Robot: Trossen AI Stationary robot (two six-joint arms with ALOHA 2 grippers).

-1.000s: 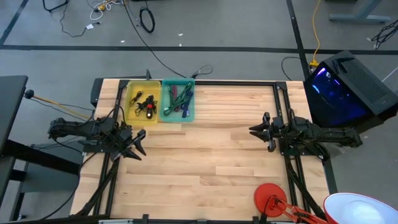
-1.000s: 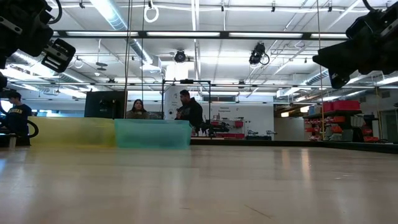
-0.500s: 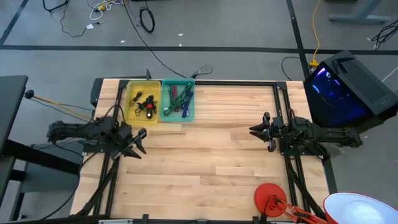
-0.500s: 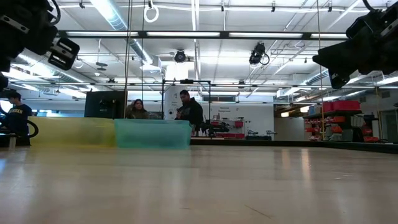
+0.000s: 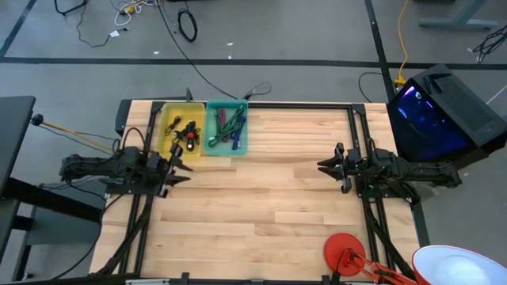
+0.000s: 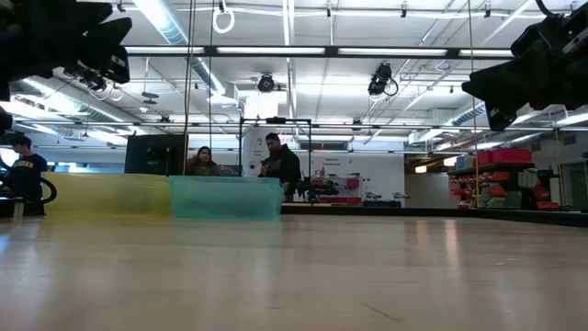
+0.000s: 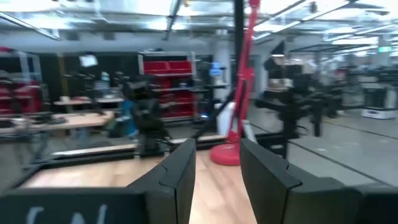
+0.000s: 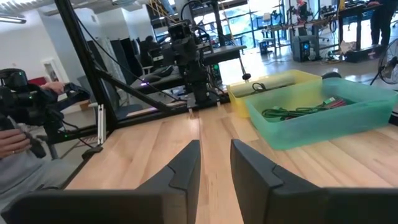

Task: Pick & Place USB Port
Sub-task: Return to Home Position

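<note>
Here the left gripper (image 7: 216, 145) hovers empty, fingers slightly parted, near the yellow bin (image 5: 163, 138); the right gripper (image 5: 322, 166), likewise, at the bench's (image 5: 269, 210) right edge.

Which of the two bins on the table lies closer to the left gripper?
The yellow bin: it lies close by the left gripper, while the green bin sits on its other side, farther off.
</note>
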